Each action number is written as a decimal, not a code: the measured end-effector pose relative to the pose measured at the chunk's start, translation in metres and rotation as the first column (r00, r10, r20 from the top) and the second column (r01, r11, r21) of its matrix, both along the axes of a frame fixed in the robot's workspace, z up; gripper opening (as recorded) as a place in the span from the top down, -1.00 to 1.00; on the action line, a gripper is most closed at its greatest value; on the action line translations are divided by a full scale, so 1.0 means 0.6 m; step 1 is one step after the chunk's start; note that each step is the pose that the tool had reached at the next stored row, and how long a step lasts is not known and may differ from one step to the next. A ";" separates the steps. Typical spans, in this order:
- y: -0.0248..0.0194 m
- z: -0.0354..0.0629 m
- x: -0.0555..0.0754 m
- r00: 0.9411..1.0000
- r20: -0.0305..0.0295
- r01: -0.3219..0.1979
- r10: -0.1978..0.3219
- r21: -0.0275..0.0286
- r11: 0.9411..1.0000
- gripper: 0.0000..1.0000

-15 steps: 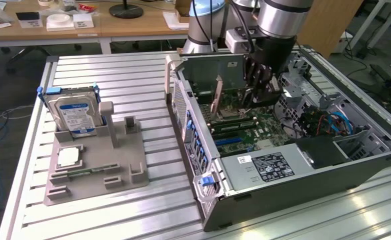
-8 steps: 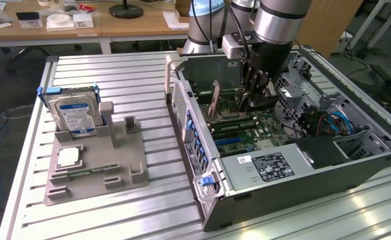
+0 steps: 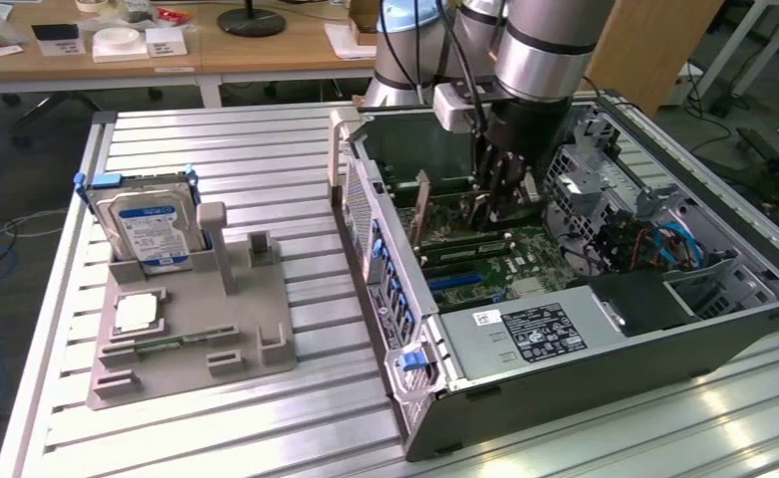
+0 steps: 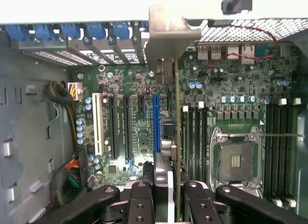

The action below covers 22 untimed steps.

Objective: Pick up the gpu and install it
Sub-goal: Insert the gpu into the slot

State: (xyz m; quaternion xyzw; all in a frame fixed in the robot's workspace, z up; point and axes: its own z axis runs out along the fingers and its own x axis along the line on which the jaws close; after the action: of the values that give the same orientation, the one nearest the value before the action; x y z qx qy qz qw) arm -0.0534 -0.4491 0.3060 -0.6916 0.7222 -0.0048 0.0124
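Tool [image 4: 166,195] pinches the gpu [image 4: 176,137] edge-on above the motherboard [image 4: 130,132]. Its metal bracket [image 4: 166,33] sits near the case [image 3: 563,368] rear wall, memory sticks [image 4: 195,137] just beside.

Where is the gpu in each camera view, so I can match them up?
Exterior view: the gpu stands on edge inside the open computer case, beside the gripper.
Wrist view: the gpu runs edge-on between the fingers.
Shared landmark: the motherboard.

The arm [image 3: 549,50] reaches straight down from above, wrist vertical. Its gripper [image 3: 503,204] hangs low with the black fingers [image 4: 139,204] pointing downward, drawn close together on a thin card edge pinched between them.
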 end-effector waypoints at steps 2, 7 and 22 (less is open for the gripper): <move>-0.0008 -0.006 0.000 1.000 0.000 0.000 0.000 0.000 1.000 0.44; -0.0092 -0.020 -0.002 1.000 0.000 0.000 0.000 0.000 1.000 0.44; -0.0139 -0.062 -0.010 1.000 0.000 0.000 0.000 0.000 1.000 0.44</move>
State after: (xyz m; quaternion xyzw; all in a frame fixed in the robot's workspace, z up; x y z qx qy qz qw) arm -0.0593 -0.4575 0.2688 -0.6916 0.7222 -0.0048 0.0124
